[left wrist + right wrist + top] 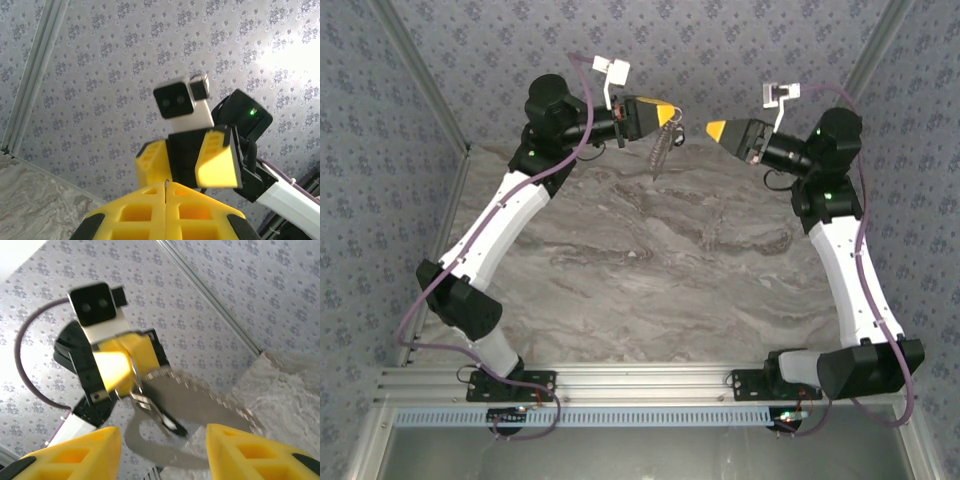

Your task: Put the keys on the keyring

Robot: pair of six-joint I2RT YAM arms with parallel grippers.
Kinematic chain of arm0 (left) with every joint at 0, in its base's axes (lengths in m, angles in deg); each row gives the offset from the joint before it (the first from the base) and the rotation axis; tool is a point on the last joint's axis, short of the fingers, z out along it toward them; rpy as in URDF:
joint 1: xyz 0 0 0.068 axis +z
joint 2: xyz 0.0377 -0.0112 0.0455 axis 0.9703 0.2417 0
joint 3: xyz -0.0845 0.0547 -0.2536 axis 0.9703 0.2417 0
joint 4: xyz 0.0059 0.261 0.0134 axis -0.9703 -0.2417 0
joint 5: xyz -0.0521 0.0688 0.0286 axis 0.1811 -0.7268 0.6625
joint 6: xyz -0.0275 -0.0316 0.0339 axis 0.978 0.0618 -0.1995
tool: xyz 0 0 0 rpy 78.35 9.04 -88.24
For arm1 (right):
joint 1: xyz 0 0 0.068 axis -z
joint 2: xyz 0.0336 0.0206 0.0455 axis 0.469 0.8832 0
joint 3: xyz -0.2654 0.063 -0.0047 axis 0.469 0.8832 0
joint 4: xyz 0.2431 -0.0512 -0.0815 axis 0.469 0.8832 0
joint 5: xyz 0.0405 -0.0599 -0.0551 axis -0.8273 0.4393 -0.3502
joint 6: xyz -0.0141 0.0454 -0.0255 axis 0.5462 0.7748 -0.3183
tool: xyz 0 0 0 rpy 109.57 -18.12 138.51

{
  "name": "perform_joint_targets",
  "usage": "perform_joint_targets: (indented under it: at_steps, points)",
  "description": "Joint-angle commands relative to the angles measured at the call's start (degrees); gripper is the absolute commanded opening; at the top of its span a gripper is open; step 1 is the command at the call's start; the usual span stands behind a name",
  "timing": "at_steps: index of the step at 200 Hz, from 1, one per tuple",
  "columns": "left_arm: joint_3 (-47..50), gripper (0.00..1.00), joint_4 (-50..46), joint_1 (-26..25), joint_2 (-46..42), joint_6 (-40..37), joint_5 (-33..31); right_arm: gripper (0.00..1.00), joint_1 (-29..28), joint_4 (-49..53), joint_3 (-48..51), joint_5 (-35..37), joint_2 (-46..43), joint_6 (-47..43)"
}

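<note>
Above the far middle of the table, my left gripper (670,114) is shut on the top of the keyring (659,152), a thin grey chain-like loop that hangs down from its yellow tips. In the left wrist view a sliver of metal sticks out between the closed fingers of that gripper (165,186). The right wrist view shows the keyring (200,390) blurred, with the keys (165,421), a slim metal piece with a dark end, dangling beside it under the left fingertips. My right gripper (713,128) faces the left one a short gap away, open and holding nothing (161,430) (183,167).
The marble tabletop (650,260) stretches below both arms. Patterned walls close in the back and sides, with a metal corner rail (420,80) at the left. The aluminium base rail (640,380) runs along the near edge.
</note>
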Motion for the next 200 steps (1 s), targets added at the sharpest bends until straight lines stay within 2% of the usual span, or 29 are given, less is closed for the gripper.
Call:
perform_joint_targets:
  at_steps: [1, 39, 106, 173, 200]
  points:
    - [-1.39, 0.00, 0.55, -0.70, -2.29, -1.77, 1.54, 0.49, -2.26, -3.73, -5.63, 2.05, 2.17, 1.71]
    - [-1.85, 0.00, -0.49, -1.08, -2.19, -2.32, 1.50, 0.46, -4.74, -2.55, -8.54, 3.60, 4.77, 0.20]
    - [-2.30, 0.00, -0.49, -1.31, -2.02, -2.48, 1.12, 0.33, -6.57, -2.40, -7.53, 3.72, 5.32, -0.29]
    - [-2.51, 0.00, -0.49, -1.30, -1.95, -2.54, 0.95, 0.30, -7.36, -2.11, -5.14, 3.74, 4.64, -0.68]
    - [-2.43, 0.00, -0.40, -1.32, -1.87, -2.45, 1.00, 0.22, -7.36, -1.76, -4.43, 3.87, 4.20, -0.87]
